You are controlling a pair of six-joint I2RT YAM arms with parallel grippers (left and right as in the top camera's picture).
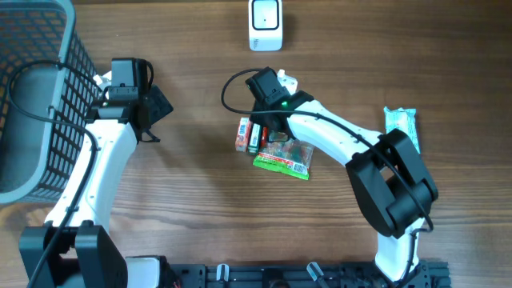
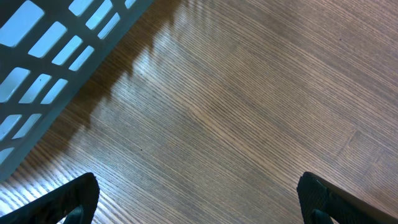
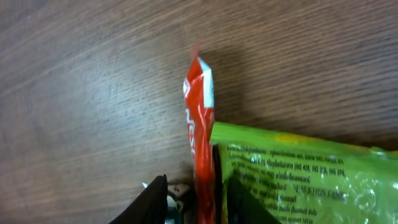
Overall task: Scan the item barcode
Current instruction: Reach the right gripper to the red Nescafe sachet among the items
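So the right gripper (image 3: 198,193) is hovering low over the little pile in the middle of the table (image 1: 192,208); the red packet (image 3: 199,137) is sitting on its edge right between the two fingers (image 3: 152,204) and touching the green packet (image 3: 305,183) on one side. The fingers are standing narrow, one on each side of the red one; the wrist view is only catching the tips at its bottom edge, though, so I can't tell if they're actually squeezing it or just bracketing it. The left gripper (image 2: 202,202) is doing nothing, fingers spread wide over bare wood beside the basket (image 2: 43,68).

Handling-wise, I'm reckoning the red packet is light and crinkly; thin wrapper, soft through the body, stiffer at the crimped end seal pointing away from the gripper. That film is likely slippery, so a weak pinch is going to let it twist or slide out; a hard one is only going to crush what's inside. I'd be taking it across the flat faces near the middle of the body, not by the floppy crimp, and keeping the fingers off whichever face is carrying the barcode. The green packet is lying right against it, so it might be dragging along on any lift; the scanner (image 1: 265,24) is waiting at the far edge of the table, well apart from the pile.
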